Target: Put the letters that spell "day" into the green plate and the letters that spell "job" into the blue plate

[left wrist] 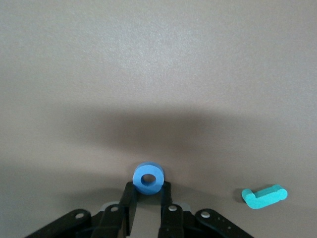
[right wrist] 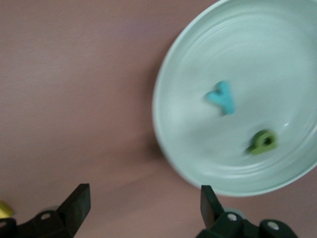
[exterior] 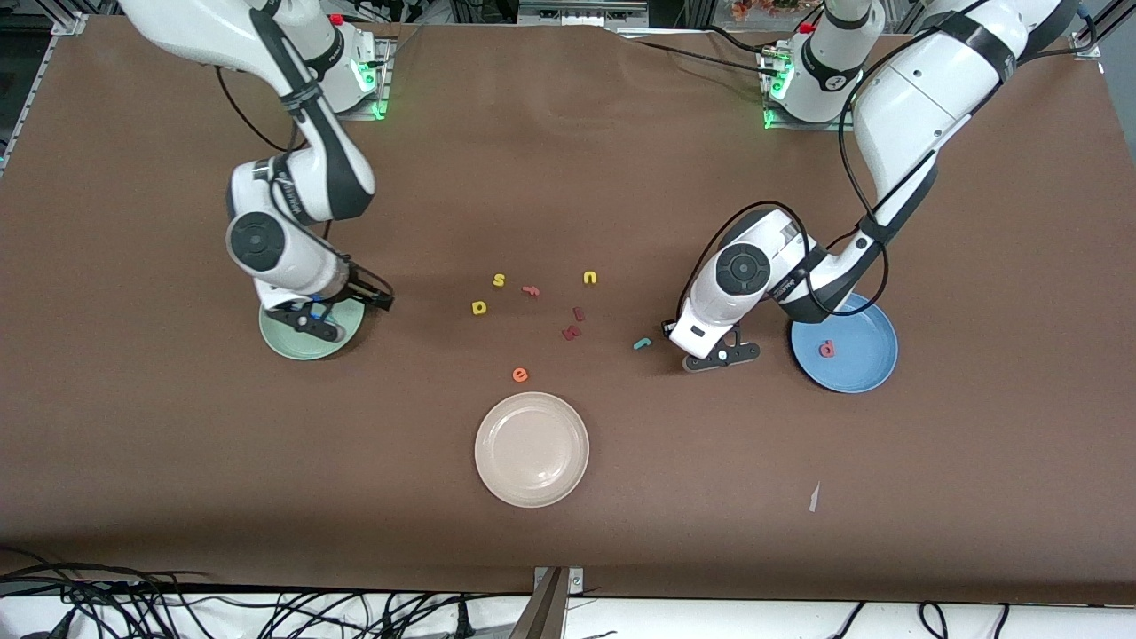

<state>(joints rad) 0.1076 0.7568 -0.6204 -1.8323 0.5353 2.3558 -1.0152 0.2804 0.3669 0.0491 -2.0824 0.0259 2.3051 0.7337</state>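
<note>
In the left wrist view my left gripper (left wrist: 147, 191) is shut on the blue "o" (left wrist: 148, 178), low over the table. It stands between the teal "j" (left wrist: 264, 196) (exterior: 642, 343) and the blue plate (exterior: 861, 368). The pinkish-red "b" (exterior: 826, 349) lies in that plate. My right gripper (right wrist: 143, 201) (exterior: 311, 321) hangs open and empty over the green plate's (right wrist: 168, 148) (exterior: 293, 348) edge. The teal "y" (right wrist: 221, 96) and dark green "d" (right wrist: 262, 141) lie in the green plate. The yellow "a" (exterior: 479, 307) rests on the table mid-way between the arms.
Loose letters lie in the table's middle: a yellow "s" (exterior: 500, 280), a yellow "u" (exterior: 589, 278), a pinkish-red piece (exterior: 531, 289), two dark red pieces (exterior: 574, 324) and an orange "e" (exterior: 520, 374). A cream-white plate (exterior: 532, 488) sits nearer the front camera.
</note>
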